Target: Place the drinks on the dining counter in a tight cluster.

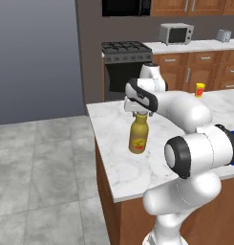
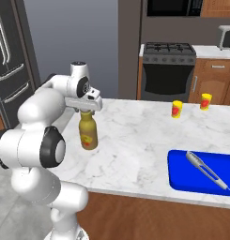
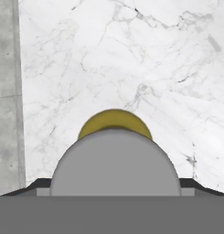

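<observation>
On the counter, near its left end: your mustard-yellow bottle (image 1: 138,137) stands upright on the white marble dining counter (image 2: 135,145), grey cap up, label facing the base.
Gripper: your gripper (image 1: 139,114) sits straight over the bottle's top, right at cap height; whether it touches the cap you cannot tell.
Fingers: spread wide apart, one to each side of the cap; hand view puts the grey cap (image 3: 115,164) large and centred between the finger tips, yellow shoulder peeking behind it.
Farther along the slab: two small yellow cans (image 2: 176,109) with red labels, well apart from the bottle.
Right edge: blue tray (image 2: 182,176) holding a grey pair of tongs.
Background: black stove (image 1: 124,60), microwave (image 1: 176,33).
</observation>
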